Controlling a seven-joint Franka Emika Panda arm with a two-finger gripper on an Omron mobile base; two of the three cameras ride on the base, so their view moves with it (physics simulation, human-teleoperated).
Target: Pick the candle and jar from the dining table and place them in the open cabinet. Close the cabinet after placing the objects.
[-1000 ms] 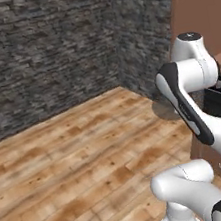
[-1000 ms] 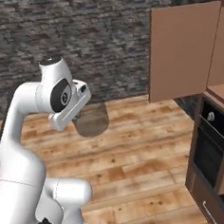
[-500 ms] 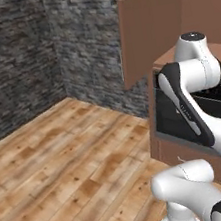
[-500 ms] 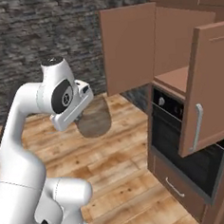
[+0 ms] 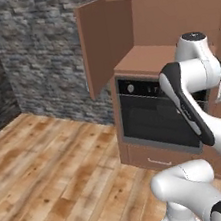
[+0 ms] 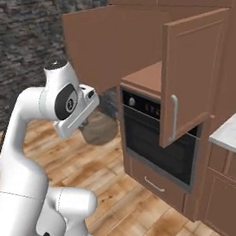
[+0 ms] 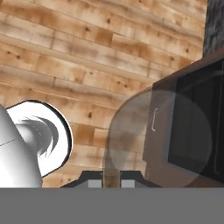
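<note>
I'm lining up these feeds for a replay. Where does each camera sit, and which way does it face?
Left base view: behind the arm's left, facing the open cabinet above the oven; arm rises at right.
Right base view: behind its right, same cabinet and oven; arm at left, carrying the jar.
Hand view: on the hand, along the pincer shut on the translucent jar, toward floor and oven.
Both base views share cabinet and oven.
</note>
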